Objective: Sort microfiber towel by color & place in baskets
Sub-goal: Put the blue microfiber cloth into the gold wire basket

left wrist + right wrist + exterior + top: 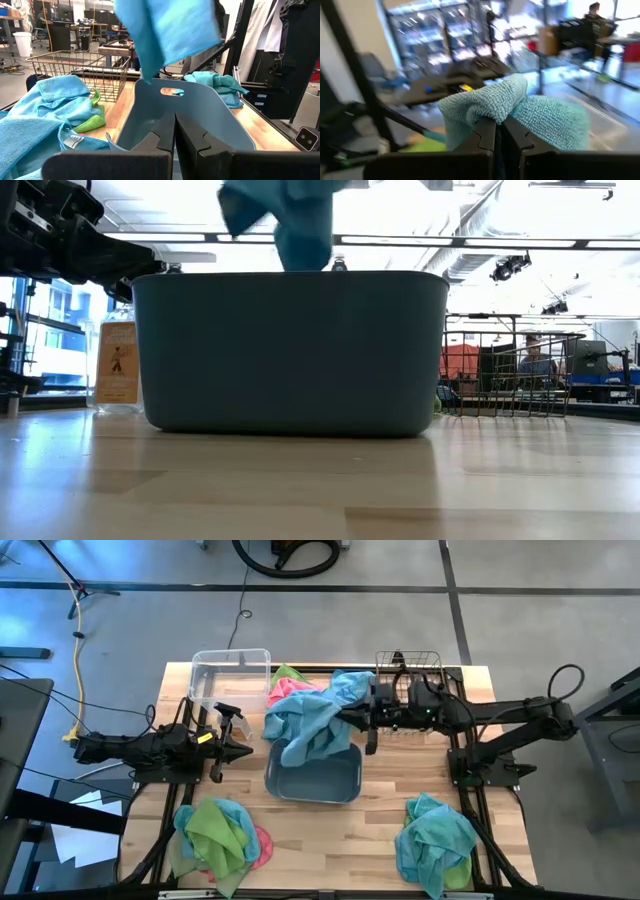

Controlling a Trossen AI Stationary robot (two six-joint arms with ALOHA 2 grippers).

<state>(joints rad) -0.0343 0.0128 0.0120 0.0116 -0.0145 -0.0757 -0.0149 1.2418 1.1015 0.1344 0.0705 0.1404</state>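
My right gripper [348, 718] reaches in level from the table's right, above the grey-blue tub [315, 778], and is shut on a light blue towel [315, 720]. The towel hangs over the tub [290, 350], its lower tip [146, 77] near the tub's rim. My left gripper [246, 750] waits at the table's left, shut with nothing in it, pointing at the tub [200, 110]. The clear bin [230, 680] stands at the far left and the wire basket [410, 665] at the far right. Pink and green towels [292, 685] lie between them. My right gripper pinches a bunched fold of the blue towel [492, 107] between its two fingers, with several layers wrapping over the fingertips. The fingers come level from the table's right. The towel is lifted clear of the table and hangs slack below and beside the fingers.
A pile of green, blue and pink towels [215, 835] lies near the front left corner, and a blue and green pile [435, 840] near the front right. More blue and green towels [50, 105] lie beside the wire basket [80, 70]. People sit in the room behind.
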